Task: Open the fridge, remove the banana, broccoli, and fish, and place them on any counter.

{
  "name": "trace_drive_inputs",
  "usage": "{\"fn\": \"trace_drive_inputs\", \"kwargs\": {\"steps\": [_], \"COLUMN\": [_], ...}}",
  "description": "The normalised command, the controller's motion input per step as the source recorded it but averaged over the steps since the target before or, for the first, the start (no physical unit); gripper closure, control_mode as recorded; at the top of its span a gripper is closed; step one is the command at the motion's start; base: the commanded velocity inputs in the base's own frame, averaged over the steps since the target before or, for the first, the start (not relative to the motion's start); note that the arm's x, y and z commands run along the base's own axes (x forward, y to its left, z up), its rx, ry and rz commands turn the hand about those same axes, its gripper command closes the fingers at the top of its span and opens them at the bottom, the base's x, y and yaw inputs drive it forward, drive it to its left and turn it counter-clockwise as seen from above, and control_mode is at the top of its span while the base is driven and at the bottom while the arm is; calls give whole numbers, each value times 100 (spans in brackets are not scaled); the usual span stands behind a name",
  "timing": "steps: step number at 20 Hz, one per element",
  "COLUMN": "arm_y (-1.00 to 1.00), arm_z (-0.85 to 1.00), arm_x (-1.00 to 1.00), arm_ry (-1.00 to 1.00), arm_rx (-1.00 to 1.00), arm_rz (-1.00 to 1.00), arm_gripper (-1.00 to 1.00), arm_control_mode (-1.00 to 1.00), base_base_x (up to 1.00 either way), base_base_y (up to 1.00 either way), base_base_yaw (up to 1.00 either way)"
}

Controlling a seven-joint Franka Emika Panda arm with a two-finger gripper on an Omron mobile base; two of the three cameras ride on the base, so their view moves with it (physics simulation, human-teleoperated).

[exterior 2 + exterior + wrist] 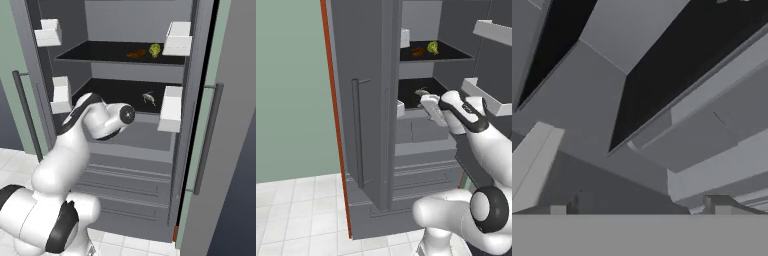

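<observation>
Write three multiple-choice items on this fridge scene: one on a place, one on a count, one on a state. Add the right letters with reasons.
1. Where does the fish lie?
A. upper shelf
B. lower shelf
C. floor

2. How many food items are on the upper shelf?
A. one
B. two
C. four

3. How does the fridge stand?
A. open
B. shut
C. tipped over

Answers:
1 B: it lies alone on the lower dark shelf, beyond the arm.
2 B: the banana and the broccoli lie side by side there.
3 A: a door is swung aside and the shelves are bare to view.
</observation>
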Motion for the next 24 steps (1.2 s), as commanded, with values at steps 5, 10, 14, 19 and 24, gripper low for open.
{"fn": "trace_drive_inputs", "kwargs": {"steps": [5, 10, 14, 19, 24], "arm_y": [48, 59, 59, 54, 78], "arm_z": [0, 3, 18, 24, 5], "arm_x": [0, -11, -23, -52, -49], "arm_ry": [-1, -6, -9, -15, -11], "arm_rx": [-2, -5, -5, -6, -8], "arm_rz": [17, 16, 11, 9, 10], "arm_gripper": [-100, -100, -100, -100, -100], "arm_control_mode": [-100, -100, -100, -100, -100], "base_base_x": [0, 0, 0, 0, 0], "base_base_y": [0, 0, 0, 0, 0], "base_base_yaw": [0, 0, 0, 0, 0]}}
